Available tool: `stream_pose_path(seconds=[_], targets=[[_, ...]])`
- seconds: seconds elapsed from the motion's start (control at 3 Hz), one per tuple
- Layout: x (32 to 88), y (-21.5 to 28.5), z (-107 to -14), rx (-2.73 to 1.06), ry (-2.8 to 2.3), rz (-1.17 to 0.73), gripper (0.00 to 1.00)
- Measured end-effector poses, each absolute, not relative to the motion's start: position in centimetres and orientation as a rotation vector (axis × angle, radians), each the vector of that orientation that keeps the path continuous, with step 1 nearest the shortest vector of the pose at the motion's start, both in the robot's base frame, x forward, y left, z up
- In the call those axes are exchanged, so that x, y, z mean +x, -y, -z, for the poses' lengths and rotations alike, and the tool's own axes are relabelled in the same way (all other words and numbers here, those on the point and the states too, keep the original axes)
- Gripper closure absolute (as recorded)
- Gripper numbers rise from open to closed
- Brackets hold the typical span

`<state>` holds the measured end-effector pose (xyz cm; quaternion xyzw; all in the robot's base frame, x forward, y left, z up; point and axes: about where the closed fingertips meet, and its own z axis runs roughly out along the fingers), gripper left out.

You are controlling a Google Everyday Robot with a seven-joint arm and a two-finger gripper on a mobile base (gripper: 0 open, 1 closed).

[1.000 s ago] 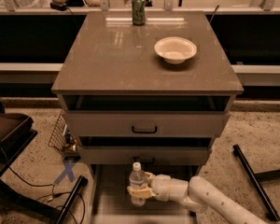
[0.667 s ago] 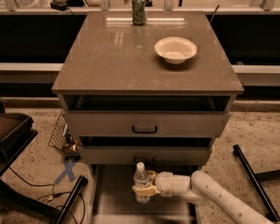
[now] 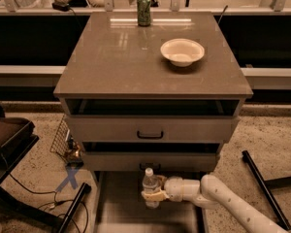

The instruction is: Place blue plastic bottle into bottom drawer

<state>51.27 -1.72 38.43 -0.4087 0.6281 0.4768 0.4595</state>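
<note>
Cream-coloured, the claw (image 3: 152, 196) pinches the lower part of the bottle (image 3: 149, 181), one finger on each side of it. The bottle stands upright with its white cap (image 3: 148, 171) on top. It is low over the bottom drawer (image 3: 120, 206), which is pulled out toward the camera and shows a flat grey floor. Whether the base of the bottle touches that floor cannot be told. The white arm (image 3: 222, 200) reaches in from the lower right, lying across the right side of the drawer.

Just behind the bottle is a drawer front with a small black handle (image 3: 149, 167), and above that another drawer front with a black handle (image 3: 150, 135). A dark open slot runs under the top of the cabinet. On the brown surface (image 3: 111, 62) a pale bowl (image 3: 182, 51) sits toward the right, and a green can (image 3: 144, 9) stands upright at the far edge, well apart from the bowl.

On the speckled floor to the left lie a blue tape cross (image 3: 69, 178) and a wire basket (image 3: 62, 139) against the cabinet's side. A black bar (image 3: 262, 188) lies on the floor to the right.
</note>
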Motion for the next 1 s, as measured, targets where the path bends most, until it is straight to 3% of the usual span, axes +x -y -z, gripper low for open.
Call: stream_pose_path(seconds=[1.0], targets=[[48.5,-2.7,-28.8,-1.103,-1.343,-1.308,1.00]])
